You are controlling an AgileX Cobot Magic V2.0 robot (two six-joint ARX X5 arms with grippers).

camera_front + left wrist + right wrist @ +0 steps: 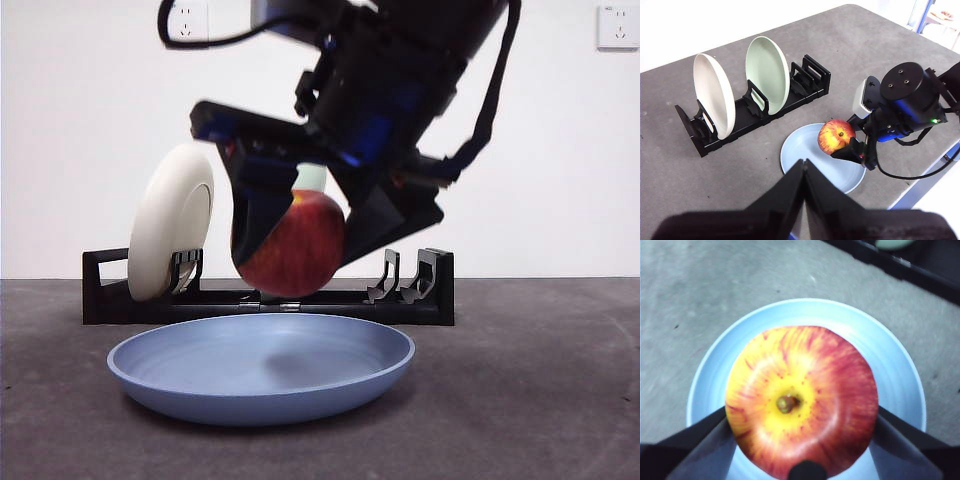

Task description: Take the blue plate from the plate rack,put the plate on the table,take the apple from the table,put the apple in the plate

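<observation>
The blue plate [262, 365] lies flat on the dark grey table [540, 400] in front of the plate rack [420, 295]. My right gripper [300, 240] is shut on the red and yellow apple [295, 250] and holds it in the air above the plate. The right wrist view looks straight down on the apple [802, 400], jaws on both its sides, with the plate [890, 370] beneath. In the left wrist view the apple [836, 136] hangs over the plate [805, 150]. My left gripper [804, 172] is shut and empty, high and back from the plate.
A cream plate [170, 220] stands upright in the rack's left slots; it also shows in the left wrist view [715, 95] next to a pale green plate [767, 75]. The rack [740, 117] lies just behind the blue plate. The table's edge [920, 180] runs near the right arm.
</observation>
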